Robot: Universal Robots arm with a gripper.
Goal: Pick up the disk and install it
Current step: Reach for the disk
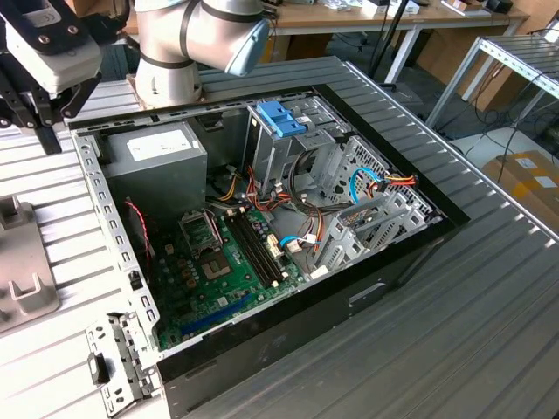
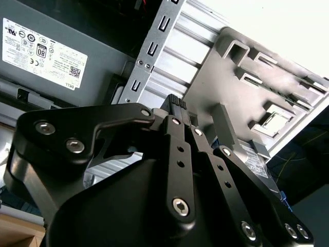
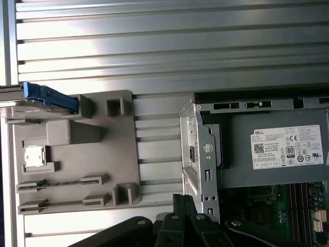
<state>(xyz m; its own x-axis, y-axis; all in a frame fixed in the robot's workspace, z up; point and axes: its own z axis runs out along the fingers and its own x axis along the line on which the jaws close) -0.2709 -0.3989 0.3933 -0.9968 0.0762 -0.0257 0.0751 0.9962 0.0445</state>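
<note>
**Robot pincer closed and empty beside an open computer; disk waits on a fixture plate**

A ribbed metal table (image 1: 489, 349) fills the room's foreground. On it lies an open black computer case (image 1: 288, 340), its side panel off, so the inside faces up. A silver robot arm (image 1: 201, 35) stands behind the case.

Inside the case, a grey power-supply box (image 1: 153, 157) with a white sticker sits at the corner toward the exterior view's left. A green motherboard (image 1: 218, 279) lies just beside it. A small blue latch (image 1: 279, 118) tops the metal drive cage.

Outside the case, toward the exterior view's left, a flat grey fixture plate (image 3: 118, 149) with slots and raised posts rests on the table.

The disk (image 3: 36, 98), silver with a blue bracket along its edge, lies at the plate's corner farthest from the case. I cannot tell whether it sits on the plate or just against it.

The black gripper (image 2: 176, 103) hangs above the table between the plate and the case wall. Its two fingers (image 3: 178, 206) are pressed together with nothing between them. It is well apart from the disk.
</note>
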